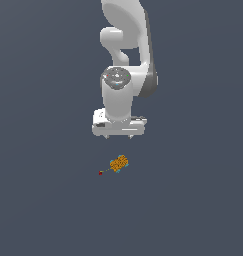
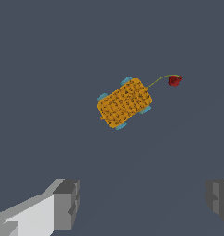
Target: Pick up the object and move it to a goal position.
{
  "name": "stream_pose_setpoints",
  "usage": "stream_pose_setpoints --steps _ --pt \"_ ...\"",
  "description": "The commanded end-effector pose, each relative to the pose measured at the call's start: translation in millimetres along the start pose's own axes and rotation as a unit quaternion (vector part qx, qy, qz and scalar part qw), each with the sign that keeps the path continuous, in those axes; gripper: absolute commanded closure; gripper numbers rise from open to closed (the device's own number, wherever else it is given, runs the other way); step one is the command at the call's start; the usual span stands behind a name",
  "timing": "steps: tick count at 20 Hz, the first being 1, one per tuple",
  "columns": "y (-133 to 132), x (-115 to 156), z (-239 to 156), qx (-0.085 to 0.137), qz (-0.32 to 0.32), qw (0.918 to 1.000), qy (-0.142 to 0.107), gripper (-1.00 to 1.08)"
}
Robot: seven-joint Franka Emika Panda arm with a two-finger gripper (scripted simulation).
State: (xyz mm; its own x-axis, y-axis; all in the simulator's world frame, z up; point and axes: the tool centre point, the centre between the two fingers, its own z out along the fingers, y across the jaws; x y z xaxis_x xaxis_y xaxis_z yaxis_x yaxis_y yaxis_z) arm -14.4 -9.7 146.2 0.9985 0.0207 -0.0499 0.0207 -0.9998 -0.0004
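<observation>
The object is a small flat orange studded block [image 1: 119, 163] with teal-blue wheels, lying on the dark grey floor in the exterior view. In the wrist view the block [image 2: 124, 103] lies flat and turned at an angle, with a thin cord running to a small dark-red dot [image 2: 174, 80]. My gripper [image 1: 118, 136] hangs above the block with a clear gap, touching nothing. In the wrist view the gripper [image 2: 141, 203] is open and empty, its two grey fingertips [image 2: 67, 203] set wide apart.
The dark-red dot [image 1: 100, 173] lies on the floor just toward the exterior view's left of the block. The white arm [image 1: 125, 75] rises behind it. The floor is plain dark grey all round.
</observation>
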Motion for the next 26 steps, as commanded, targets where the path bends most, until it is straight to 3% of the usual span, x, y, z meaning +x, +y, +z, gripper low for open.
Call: stream_pose_setpoints --steps 1,14,26 --pt "0.0 0.0 0.0 0.000 0.000 1.0000 0.000 -0.92" --pt "-21.4 3.5 -13.0 -0.005 -0.024 0.9997 0.001 -0.92" --pt "-15.5 17.3 -0.9 0.000 0.055 0.9985 0.004 -0.92"
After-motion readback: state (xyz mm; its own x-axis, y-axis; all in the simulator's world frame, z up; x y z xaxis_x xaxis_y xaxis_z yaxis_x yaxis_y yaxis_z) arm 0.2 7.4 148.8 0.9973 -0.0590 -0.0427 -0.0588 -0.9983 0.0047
